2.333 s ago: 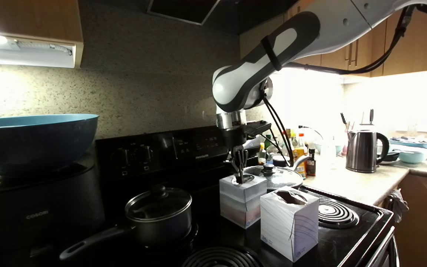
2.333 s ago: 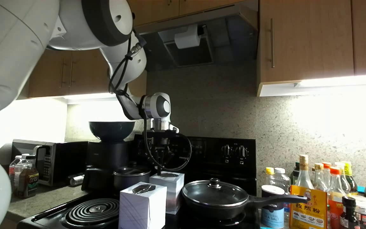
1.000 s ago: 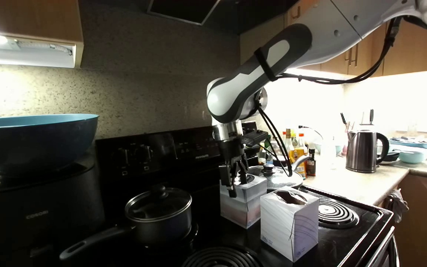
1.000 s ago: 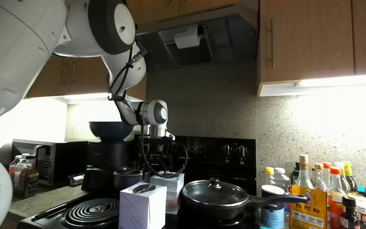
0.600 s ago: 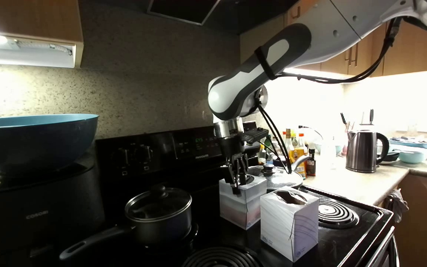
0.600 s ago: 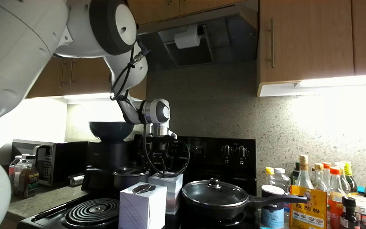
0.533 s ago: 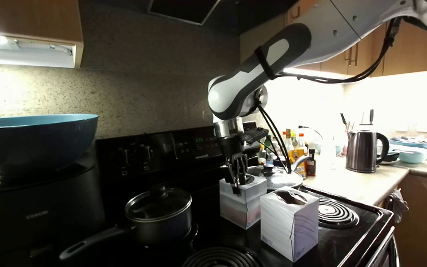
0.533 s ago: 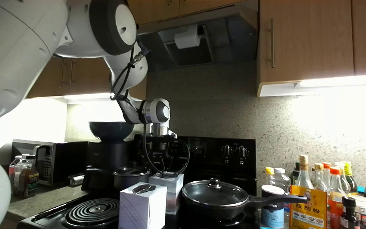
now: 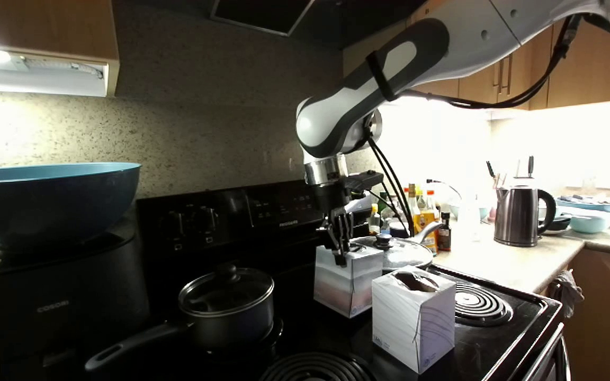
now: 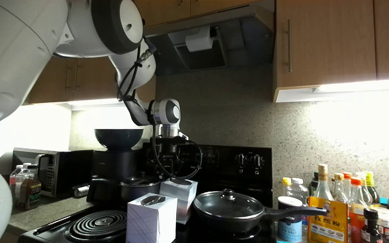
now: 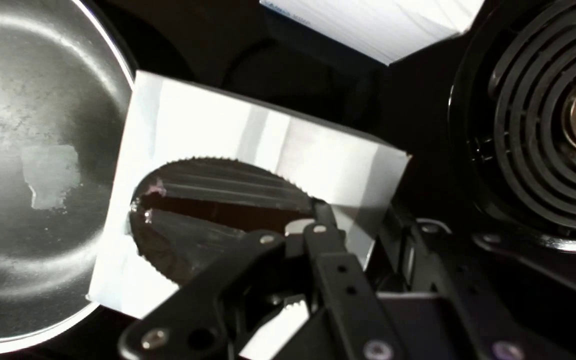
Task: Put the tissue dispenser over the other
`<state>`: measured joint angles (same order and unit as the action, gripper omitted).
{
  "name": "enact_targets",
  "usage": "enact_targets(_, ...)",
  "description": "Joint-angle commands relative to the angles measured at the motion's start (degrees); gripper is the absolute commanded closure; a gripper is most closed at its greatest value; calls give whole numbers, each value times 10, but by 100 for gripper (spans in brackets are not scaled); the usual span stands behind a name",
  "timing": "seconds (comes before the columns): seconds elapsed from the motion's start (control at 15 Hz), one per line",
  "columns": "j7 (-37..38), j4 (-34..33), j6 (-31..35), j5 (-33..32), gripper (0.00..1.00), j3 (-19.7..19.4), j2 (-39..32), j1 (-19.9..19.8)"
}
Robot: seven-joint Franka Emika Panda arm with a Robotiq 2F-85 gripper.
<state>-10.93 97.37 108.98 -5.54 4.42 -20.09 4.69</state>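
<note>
The tissue dispenser, a cube box with grey bands, shows in both exterior views (image 9: pixel 337 291) (image 10: pixel 185 197) and in the wrist view (image 11: pixel 208 120). Its top has a dark oval opening with clear film. My gripper (image 9: pixel 344 254) is at its rim, also seen in an exterior view (image 10: pixel 172 172) and the wrist view (image 11: pixel 358 217). One finger is inside the opening, the other outside the side wall. The box hangs slightly tilted, a little above the stove. The other, a plain whitish cube box (image 9: pixel 396 323), stands beside it, also in an exterior view (image 10: pixel 143 219) and the wrist view (image 11: pixel 388 25).
A lidded frying pan (image 10: pixel 228 216) stands close beside the held box. A lidded saucepan (image 9: pixel 231 312) is on its other side, its handle sticking out. Coil burners (image 9: pixel 472 301) lie around. The stove's control panel (image 9: pixel 278 211) rises behind. Bottles (image 10: pixel 360 192) stand on the counter.
My gripper opened, straddled the banded box's rim and shut on it. It has since risen, and the box has lifted slightly and tilted. The whitish box has not moved.
</note>
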Motion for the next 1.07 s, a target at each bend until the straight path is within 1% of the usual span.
enact_targets(0.0,23,17,-44,-49,93,-3,60,16)
enact_targets(0.33,34,16,-89,-150,93,8,120,44)
enact_targets(0.53,44,14,-114,-189,93,20,149,57)
enact_targets(0.6,46,14,-123,-192,93,24,157,60)
enact_targets(0.67,49,14,-132,-187,93,29,164,62)
enact_targets(0.87,50,24,-168,-117,93,43,191,63)
enact_targets(1.0,64,50,-170,-67,93,49,219,61)
